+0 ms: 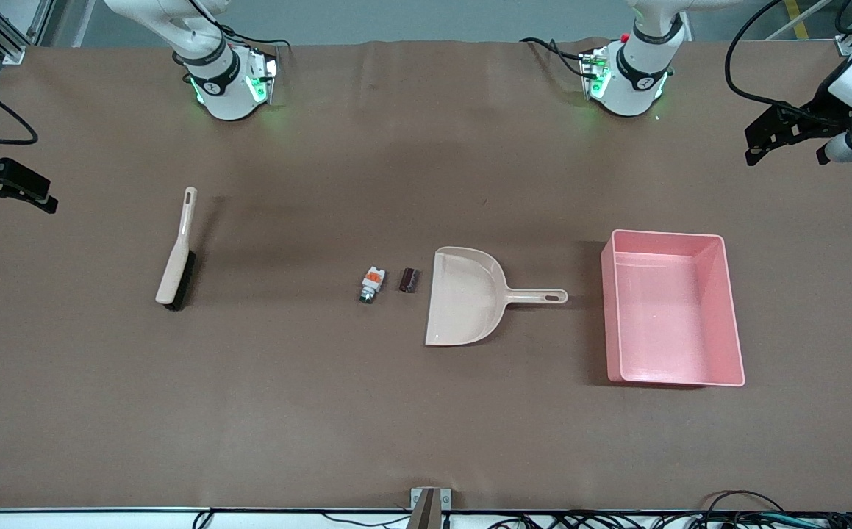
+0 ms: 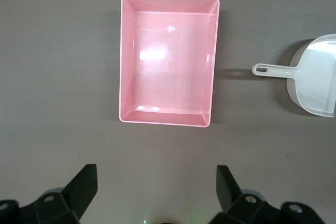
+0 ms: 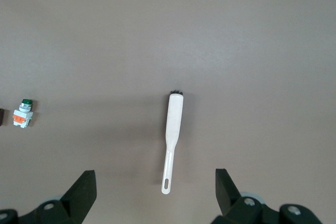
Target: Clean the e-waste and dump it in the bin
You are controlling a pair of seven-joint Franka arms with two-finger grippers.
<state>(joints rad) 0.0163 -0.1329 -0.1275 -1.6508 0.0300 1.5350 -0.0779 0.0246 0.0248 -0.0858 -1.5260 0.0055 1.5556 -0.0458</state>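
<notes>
Two wide-open, empty grippers, left gripper and right gripper, hover; the right should grasp the beige long-handled brush squarely to sweep the white orange-banded component.

Beige dustpan lying flat mid-desk, beige brush with dark bristles toward the right arm's end, brown desk covering

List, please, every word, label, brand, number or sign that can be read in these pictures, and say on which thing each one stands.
No text can be read anywhere.
White component: its orange band has a few pale marks, too small to read.
Dark cylinder: no print shows.
Pink bin, dustpan, brush: plain, no label or brand.
Robot bases: a small dark symbol on each ring, not legible.
</notes>
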